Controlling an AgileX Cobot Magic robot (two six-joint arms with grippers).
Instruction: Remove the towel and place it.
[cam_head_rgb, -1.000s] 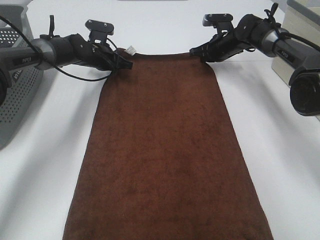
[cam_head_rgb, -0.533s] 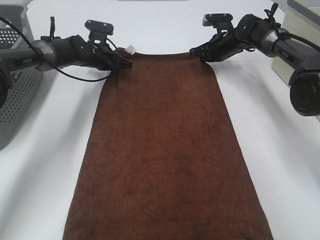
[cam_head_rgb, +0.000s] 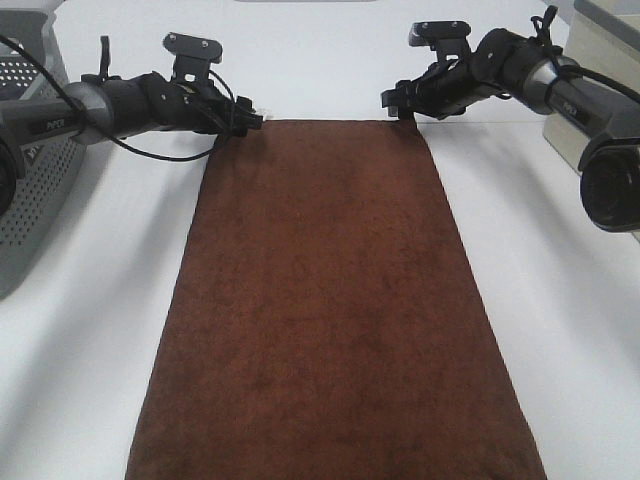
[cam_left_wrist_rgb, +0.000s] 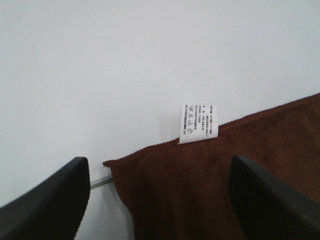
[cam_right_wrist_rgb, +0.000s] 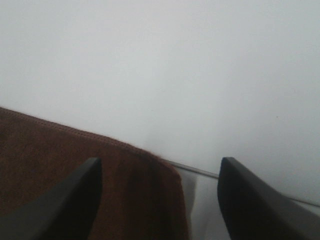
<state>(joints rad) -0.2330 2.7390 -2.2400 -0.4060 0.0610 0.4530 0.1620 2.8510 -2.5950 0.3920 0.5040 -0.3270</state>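
**Inspector:** Two grippers, both at the far corners of the towel (cam_head_rgb: 330, 300). You have the cloth spread flat and lengthwise on the white table (cam_head_rgb: 90, 380), its near end running out of the high view, the grey basket (cam_head_rgb: 25, 200) well apart on the left.

**Operator:** State of the jaws?

**Inspector:** Your left gripper (cam_head_rgb: 248, 120) stands with its jaws spread; the wrist view shows the corner and the white tag (cam_left_wrist_rgb: 198, 123) lying free between the two fingers (cam_left_wrist_rgb: 45, 205). Your right gripper (cam_head_rgb: 398, 103) is likewise spread, its corner resting on the table between the black fingers (cam_right_wrist_rgb: 60, 195), pinching nothing.

**Operator:** How will it handle?

**Inspector:** Judging by the plush pile, it is soft and limp, with no stiffness, and somewhat heavy for cloth given its length. It should sag and drag if lifted by one point. It is not fragile and the nap should give good grip.

**Operator:** Where do you want the hold?

**Inspector:** You take it at the stitched hem, one far corner per gripper, a little inside the edge, avoiding the tag alone.
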